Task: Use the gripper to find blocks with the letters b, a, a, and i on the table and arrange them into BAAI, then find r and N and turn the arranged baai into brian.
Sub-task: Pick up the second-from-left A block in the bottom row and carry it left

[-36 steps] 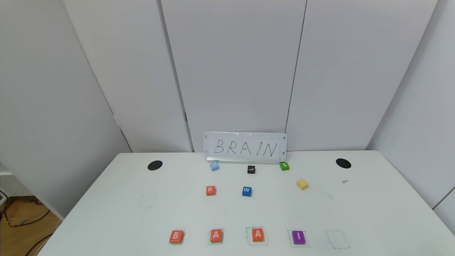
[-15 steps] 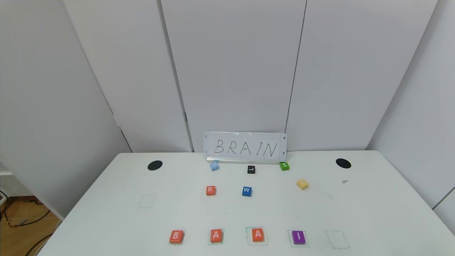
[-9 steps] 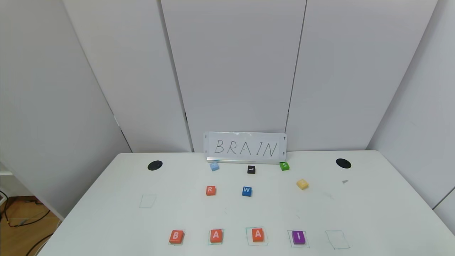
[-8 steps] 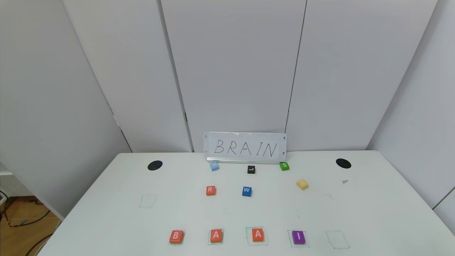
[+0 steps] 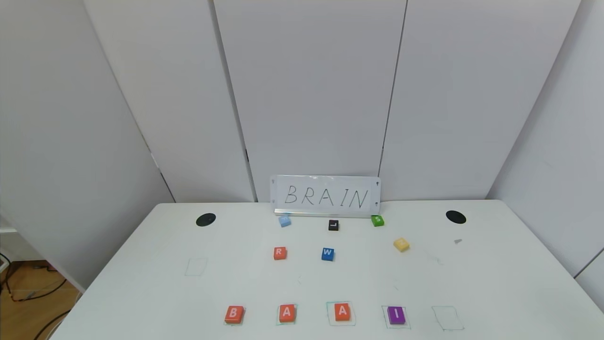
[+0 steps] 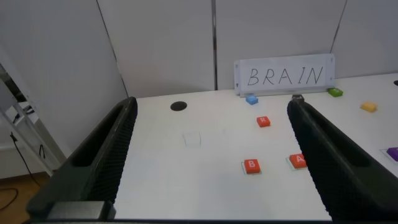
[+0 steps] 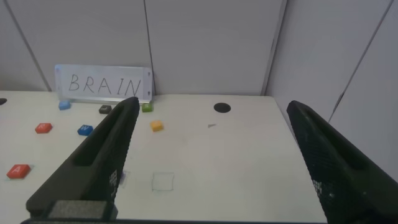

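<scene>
Blocks [image 5: 314, 313] in green squares, spelling BAAI.

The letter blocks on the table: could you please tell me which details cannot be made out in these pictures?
- Pale blue block: letter too faint and small in every view.
- Yellow block: letter too pale to read in the head view.
- Purple I block: cut off by the picture's edge in the left wrist view.
- Black block: letter too small in the right wrist view.

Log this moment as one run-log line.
row: B, A, A, I placed | R, N untouched | left gripper open, rising | right gripper open, rising
</scene>
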